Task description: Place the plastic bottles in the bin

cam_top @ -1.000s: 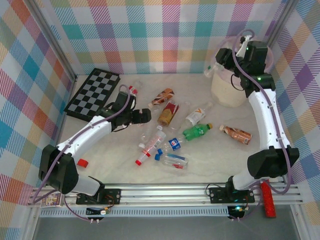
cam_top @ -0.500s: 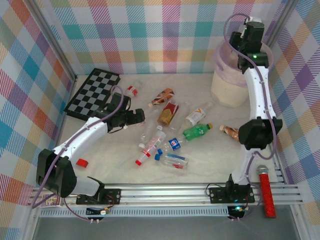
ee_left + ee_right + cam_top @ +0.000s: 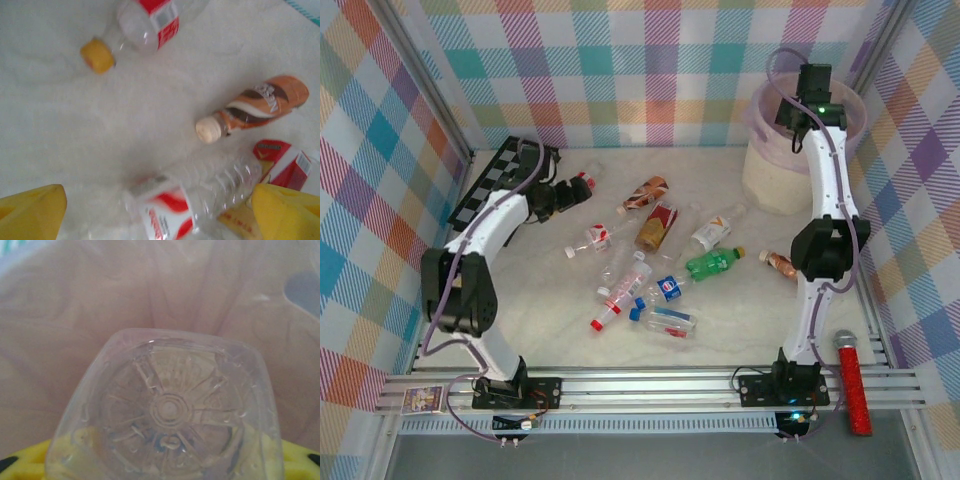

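Now: your right tool clamps clear bottle over bin, far right; left tool gapes, holding nothing.

I am looking down past my left gripper, whose two yellow fingertips sit in the bottom corners, spread wide with nothing clamped. Between them lies a clear bottle on its side, ribbed, with a red and white label; I cannot tell whether the finger on the right side touches it. Just beyond that finger is a red and gold pack, partly hidden. Above it a brown bottle lies with its cream cap pointing left. At the top edge a yellow-capped bottle with a red label lies well apart, on the white table.
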You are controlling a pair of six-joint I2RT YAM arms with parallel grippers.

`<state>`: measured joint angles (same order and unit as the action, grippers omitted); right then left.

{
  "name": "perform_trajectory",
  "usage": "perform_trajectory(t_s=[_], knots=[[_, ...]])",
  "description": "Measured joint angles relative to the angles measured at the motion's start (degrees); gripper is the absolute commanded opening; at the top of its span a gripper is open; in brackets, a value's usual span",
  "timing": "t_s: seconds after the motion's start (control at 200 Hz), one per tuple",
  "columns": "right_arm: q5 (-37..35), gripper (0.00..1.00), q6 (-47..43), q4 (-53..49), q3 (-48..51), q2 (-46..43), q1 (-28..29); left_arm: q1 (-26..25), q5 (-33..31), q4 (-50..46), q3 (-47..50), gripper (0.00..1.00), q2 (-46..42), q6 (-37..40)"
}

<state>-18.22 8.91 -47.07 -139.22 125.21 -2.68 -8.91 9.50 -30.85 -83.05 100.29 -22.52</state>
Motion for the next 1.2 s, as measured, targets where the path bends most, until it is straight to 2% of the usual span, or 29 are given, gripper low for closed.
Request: perform_trajectory(t_s=[0.12, 0.18, 0.265, 0.4, 0.62, 0.77, 0.925, 0.99, 1.06, 1.2], knots=[[2.6, 0.93, 0.9, -2.3, 0.0, 0.0, -1.7, 0.0, -2.9, -0.7, -6.7, 0.96, 5.2, 7.2], [4.1, 1.00, 0.9, -3.6, -0.1, 0.0, -2.3, 0.0, -3.7, -0.7, -9.0, 0.97, 7.4, 10.6], [5.9, 0.99, 0.5, -5.7, -0.6, -0.2, -3.1, 0.0, -5.1, -1.0, -12.6, 1.00, 10.9, 15.8], [9.7, 0.99, -0.1, -8.4, -0.2, -3.0, -3.3, 0.0, -6.6, -0.9, -16.7, 1.00, 16.0, 22.6], [17.9, 0.99, 1.0, -13.9, 3.1, -15.0, -3.3, 0.0, -7.5, -0.5, -21.3, 1.00, 24.0, 28.7], [23.5, 0.99, 4.0, -15.0, 16.6, -27.5, -3.3, 0.0, -7.7, -0.5, -24.7, 1.00, 29.1, 30.1], [33.2, 0.99, 8.1, -11.3, 35.5, -39.6, -3.3, 0.0, -8.5, -0.5, -24.9, 0.90, 30.9, 30.7], [38.1, 0.99, 9.8, -9.2, 41.2, -42.8, -3.3, 0.0, -8.8, -0.5, -25.4, 0.83, 31.3, 30.7], [43.0, 1.00, 11.2, -7.0, 46.7, -45.9, -3.3, 0.0, -8.8, -0.5, -26.5, 0.81, 32.1, 30.9], [48.9, 0.99, 13.1, -4.3, 58.5, -53.7, -3.3, 0.0, -8.8, -0.5, -28.2, 0.75, 33.6, 30.9]])
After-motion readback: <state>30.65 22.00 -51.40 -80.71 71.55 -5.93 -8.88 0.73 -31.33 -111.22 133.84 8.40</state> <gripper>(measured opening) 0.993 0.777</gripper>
